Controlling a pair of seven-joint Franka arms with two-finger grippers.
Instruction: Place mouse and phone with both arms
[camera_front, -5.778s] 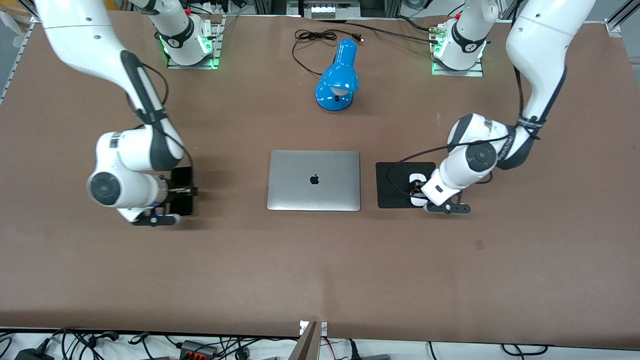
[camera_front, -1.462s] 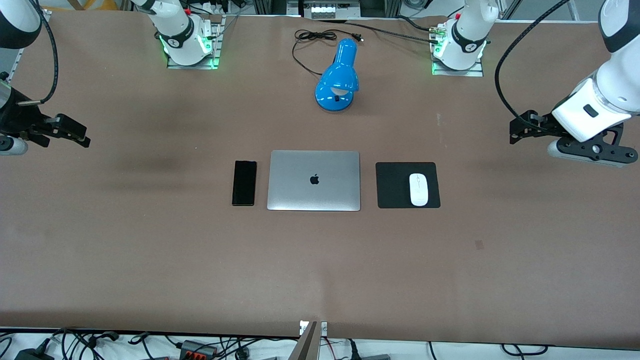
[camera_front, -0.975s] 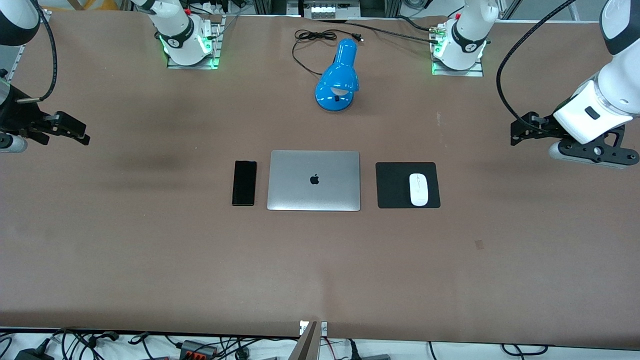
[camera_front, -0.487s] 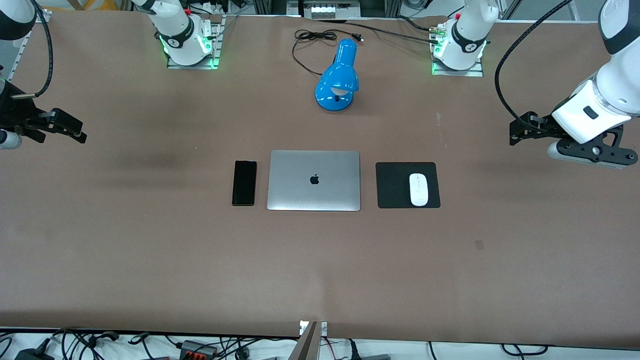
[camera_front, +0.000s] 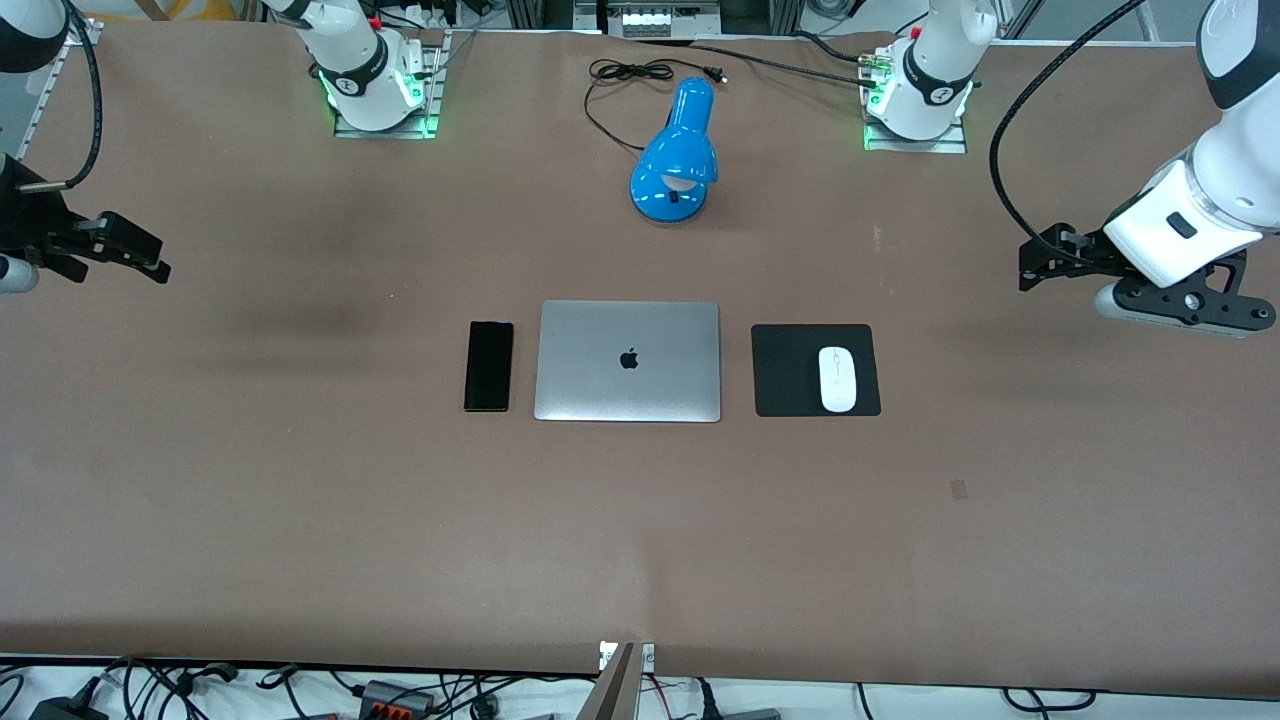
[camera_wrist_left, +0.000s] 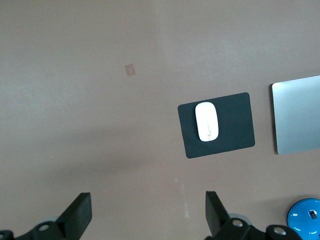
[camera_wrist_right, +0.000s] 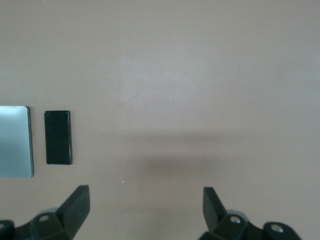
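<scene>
The white mouse (camera_front: 838, 379) lies on a square black mouse pad (camera_front: 790, 370) beside the laptop, toward the left arm's end of the table; it also shows in the left wrist view (camera_wrist_left: 206, 121). The black phone (camera_front: 489, 366) lies flat on the table beside the laptop, toward the right arm's end; it also shows in the right wrist view (camera_wrist_right: 58, 137). My left gripper (camera_front: 1040, 262) is open and empty, raised over bare table at the left arm's end. My right gripper (camera_front: 140, 255) is open and empty, raised over bare table at the right arm's end.
A closed silver laptop (camera_front: 628, 361) lies between phone and mouse pad. A blue desk lamp (camera_front: 676, 155) with its black cable (camera_front: 615, 85) stands farther from the front camera than the laptop, between the two arm bases.
Since 5.8 s ago the right gripper has let go of the phone and both grippers have lifted away to the table's ends. In the last second the right gripper drifted slightly; the left arm is still.
</scene>
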